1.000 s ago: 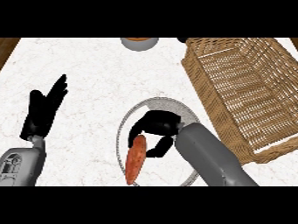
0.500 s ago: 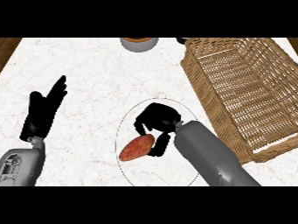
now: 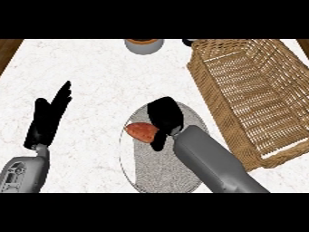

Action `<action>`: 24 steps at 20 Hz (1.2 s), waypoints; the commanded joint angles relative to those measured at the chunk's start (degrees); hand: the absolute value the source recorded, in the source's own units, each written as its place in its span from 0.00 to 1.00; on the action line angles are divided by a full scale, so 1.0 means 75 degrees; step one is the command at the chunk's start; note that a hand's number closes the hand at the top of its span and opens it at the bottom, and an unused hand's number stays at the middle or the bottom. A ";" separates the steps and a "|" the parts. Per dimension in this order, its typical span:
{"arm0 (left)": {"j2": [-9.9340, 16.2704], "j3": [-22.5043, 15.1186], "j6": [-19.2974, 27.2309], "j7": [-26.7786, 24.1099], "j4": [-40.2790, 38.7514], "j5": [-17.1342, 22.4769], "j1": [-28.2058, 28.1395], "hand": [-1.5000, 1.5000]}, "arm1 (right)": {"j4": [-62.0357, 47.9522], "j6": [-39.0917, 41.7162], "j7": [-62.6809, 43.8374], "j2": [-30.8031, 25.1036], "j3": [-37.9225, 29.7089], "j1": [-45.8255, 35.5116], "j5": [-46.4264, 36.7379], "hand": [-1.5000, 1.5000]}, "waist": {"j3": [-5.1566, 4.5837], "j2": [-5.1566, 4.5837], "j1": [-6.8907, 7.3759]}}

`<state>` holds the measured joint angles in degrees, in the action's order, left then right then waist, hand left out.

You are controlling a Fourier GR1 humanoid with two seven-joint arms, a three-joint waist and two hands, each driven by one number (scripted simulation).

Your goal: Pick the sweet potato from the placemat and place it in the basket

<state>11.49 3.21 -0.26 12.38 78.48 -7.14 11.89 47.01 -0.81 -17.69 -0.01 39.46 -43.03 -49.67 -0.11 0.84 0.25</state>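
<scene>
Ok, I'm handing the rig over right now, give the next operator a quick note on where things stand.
Left hand: open, fingers up, resting at the view's left, holding nothing.
Right hand: over the placemat, fingers curled around the sweet potato.
Whether the sweet potato is lifted off the placemat cannot be told from this view.
Basket: to the right of the placemat, nothing seen inside.
Done: sweet potato grasped.
Left: carry it right over the basket's near wall and release it inside.
</scene>
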 commanded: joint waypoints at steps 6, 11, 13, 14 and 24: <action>0.0051 0.0176 -0.0109 0.0239 -0.0215 0.0163 0.0460 0.50 | 0.3800 -0.0638 -0.2950 0.0000 0.0358 0.0301 0.1566 1.00 | 0.0016 -0.0041 -0.0058; 0.0097 0.0124 -0.0072 0.0115 -0.0171 0.0033 0.0294 0.50 | 0.5790 -0.1296 -0.4400 0.0001 -0.0211 -0.0424 0.2159 1.00 | 0.0017 0.0001 -0.0074; -0.0052 -0.0062 0.0078 -0.0146 0.0011 -0.0164 -0.0123 0.50 | 0.6204 -0.1286 -0.5070 0.0001 -0.0495 -0.0987 0.1964 1.00 | 0.0012 -0.0018 -0.0016; 0.0126 0.0216 -0.0026 -0.0038 -0.0109 0.0045 0.0209 0.50 | 0.6640 -0.1123 -0.5413 0.0001 -0.0605 -0.0991 0.1809 1.00 | 0.0012 -0.0025 -0.0114; 0.0092 0.0118 -0.0274 0.0343 0.0432 0.0178 -0.0167 0.50 | 0.7359 0.0976 -0.7216 -0.0149 -0.2801 -0.3109 0.2059 1.00 | 0.0014 -0.0052 -0.0054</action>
<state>11.61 3.59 -0.94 13.27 80.18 -7.05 11.44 99.58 -0.28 -62.47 -0.55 24.10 -62.03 -35.60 -0.04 0.46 -0.03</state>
